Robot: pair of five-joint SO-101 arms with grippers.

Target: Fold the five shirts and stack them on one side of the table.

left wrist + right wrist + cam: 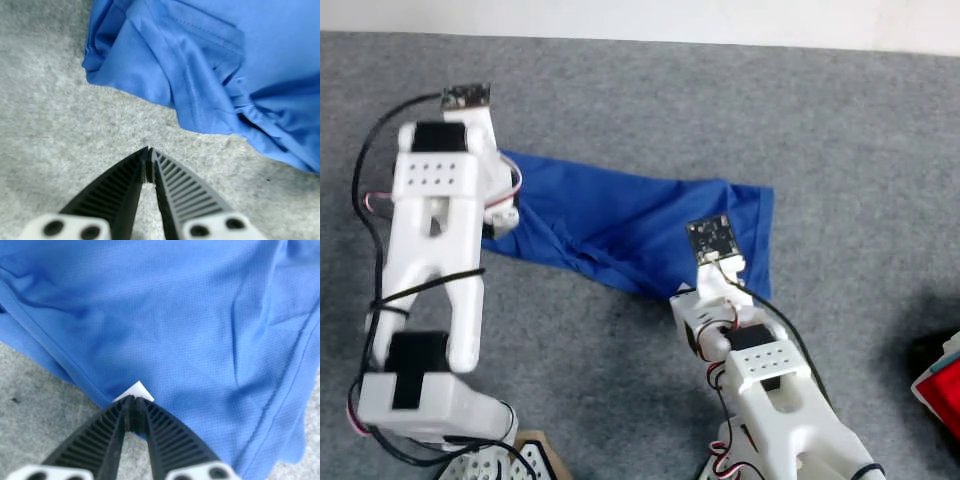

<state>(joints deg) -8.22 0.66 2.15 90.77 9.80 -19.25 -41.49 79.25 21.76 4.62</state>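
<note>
A blue shirt (620, 225) lies crumpled in a long band across the grey carpeted table (840, 140). In the left wrist view my left gripper (149, 165) is shut with nothing in it, over bare carpet just short of the shirt's (225, 60) bunched end. My right gripper (135, 402) is shut at the near hem of the shirt (175, 315), a small white tag (137, 389) showing at its tips. From above, the left arm (435, 200) stands over the shirt's left end and the right arm (720, 300) at its lower right edge.
A red object (940, 385) pokes in at the table's right edge. A tan board corner (535, 445) sits by the left arm's base. Open carpet lies beyond and to the right of the shirt.
</note>
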